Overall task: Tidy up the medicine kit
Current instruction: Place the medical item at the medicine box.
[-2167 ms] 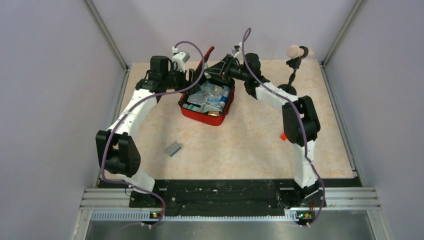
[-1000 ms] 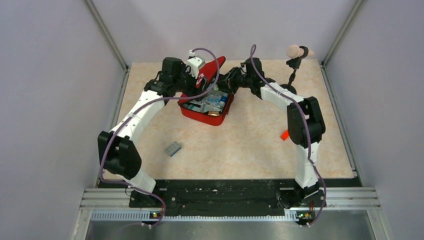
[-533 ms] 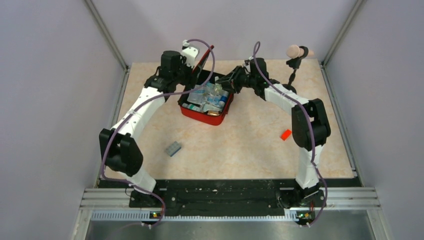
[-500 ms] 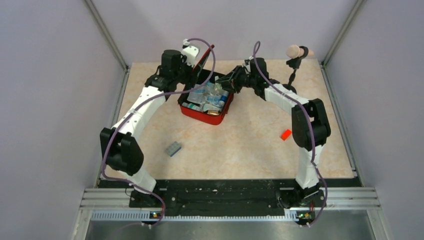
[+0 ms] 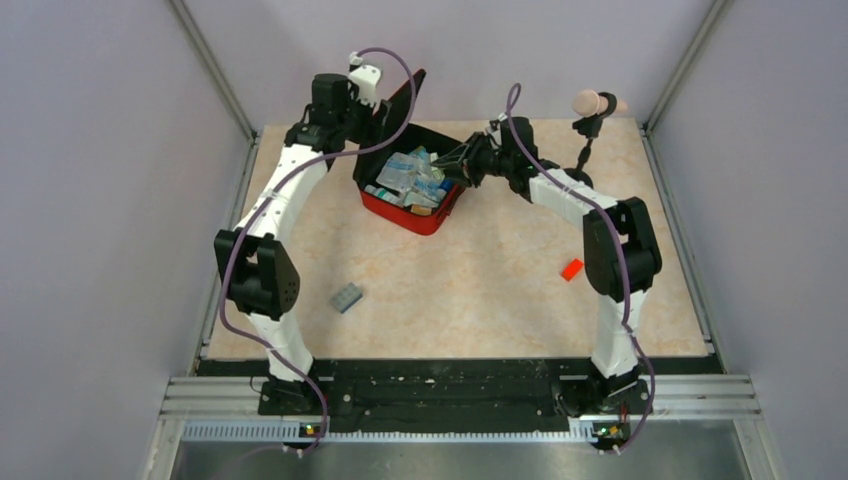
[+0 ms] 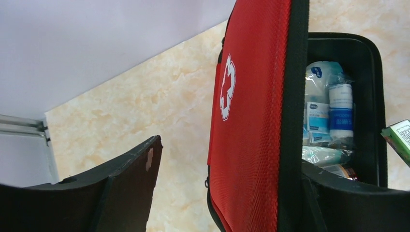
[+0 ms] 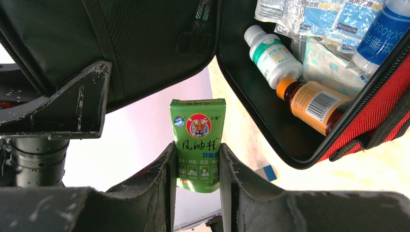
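The medicine kit [image 5: 412, 216] sits open at the far middle of the surface [image 5: 480, 290], with its lid [image 6: 251, 121] standing up. My left tool [image 6: 231, 162] is wide. The lid stands between its two sides and seems to lean on one of them, but it is not pinched. My right tool [image 7: 197, 147] is closed on a small green packet [image 7: 198, 130] with a tiger on it, and it hangs at the open edge of the kit. My first worry is the lid. Nothing grips it, so I think it could flop down onto my right tool or onto the packet. My second worry is the packet. Only its lower part is squeezed, so a bump on the kit's edge could twist it or knock it loose. The kit looks only partly full. A white bottle [image 7: 273, 55], a brown bottle [image 7: 312, 104] and many soft packs are in it. If I push the packet in hard, I may shove those about or slide the whole kit. My two arms are also close together here and could bump.
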